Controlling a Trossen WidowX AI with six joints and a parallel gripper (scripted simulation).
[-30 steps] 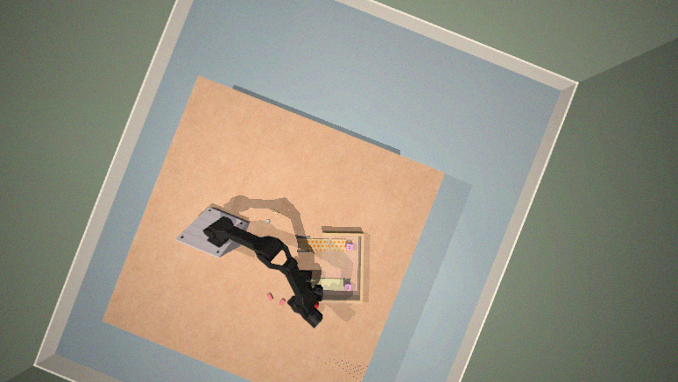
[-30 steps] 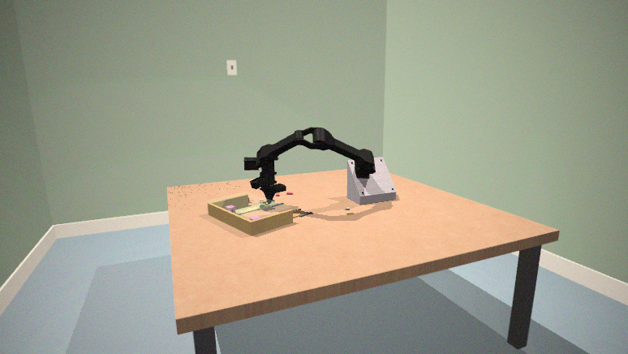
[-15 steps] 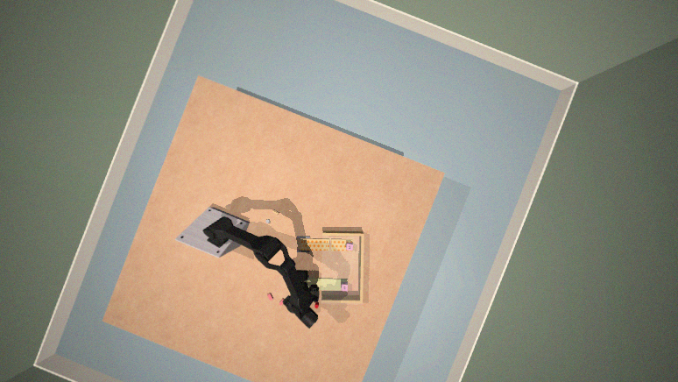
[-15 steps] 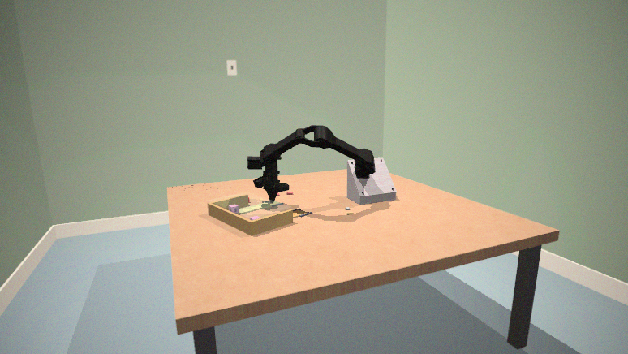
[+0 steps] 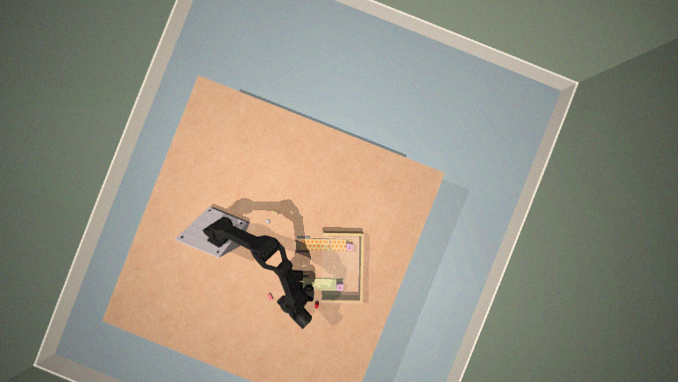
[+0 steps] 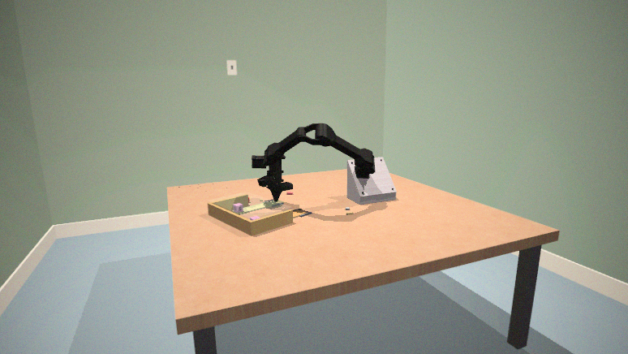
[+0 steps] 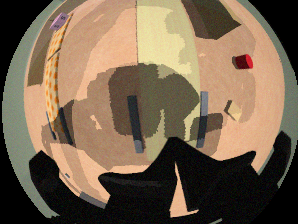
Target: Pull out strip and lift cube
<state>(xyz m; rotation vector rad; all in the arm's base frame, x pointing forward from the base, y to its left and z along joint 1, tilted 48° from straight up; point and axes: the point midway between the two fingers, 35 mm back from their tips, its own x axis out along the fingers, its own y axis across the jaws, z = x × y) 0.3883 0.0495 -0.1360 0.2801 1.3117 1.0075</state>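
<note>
A pale yellow-green strip [image 5: 325, 284] [image 7: 162, 30] lies in the wooden frame, with a pink labelled cube [image 5: 339, 287] [image 6: 238, 207] at its far end. The part of it that shows has no break. An orange-dotted strip [image 5: 317, 244] [image 7: 51, 90] lies at the other side, crossed by a thin gap line, with another pink labelled cube [image 5: 349, 247] [image 6: 255, 218] [image 7: 60, 21] at its far end. The labels are too small to read surely. My gripper [image 6: 276, 200] [image 7: 172, 140] is shut on the near part of the pale strip, pointing down, and is pulling it out. The arm hides that part from above.
The frame wall [image 5: 362, 265] [image 6: 272, 225] stands around the far ends. Low dark rails [image 7: 135, 125] [image 7: 202, 120] flank the pale strip. A red cylinder [image 5: 316, 304] [image 7: 244, 62], a beige block [image 7: 233, 110] and a pink block [image 5: 270, 296] [image 6: 289, 193] lie outside.
</note>
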